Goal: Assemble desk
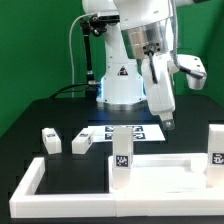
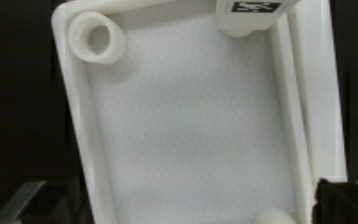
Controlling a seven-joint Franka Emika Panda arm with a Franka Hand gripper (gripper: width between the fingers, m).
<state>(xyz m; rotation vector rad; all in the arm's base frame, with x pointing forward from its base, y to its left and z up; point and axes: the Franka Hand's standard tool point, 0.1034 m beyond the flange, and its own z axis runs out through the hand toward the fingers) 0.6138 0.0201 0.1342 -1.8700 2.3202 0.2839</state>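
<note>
Desk: white plastic rimmed rectangular tabletop panel [image 1: 160, 176] seems to bear two short white blocky legs [image 1: 121, 150] — two other legs [image 1: 52, 141] lie loose; end effector [image 1: 167, 122] empty, jaws apart.

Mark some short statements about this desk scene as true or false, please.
1. The pincer is open and empty. True.
2. Two loose legs lie on the black table, at the exterior view's left. True.
3. The tabletop is black. False: it is white.
4. The round socket in the tabletop's corner holds a leg. False: in the wrist view it is empty.
</note>
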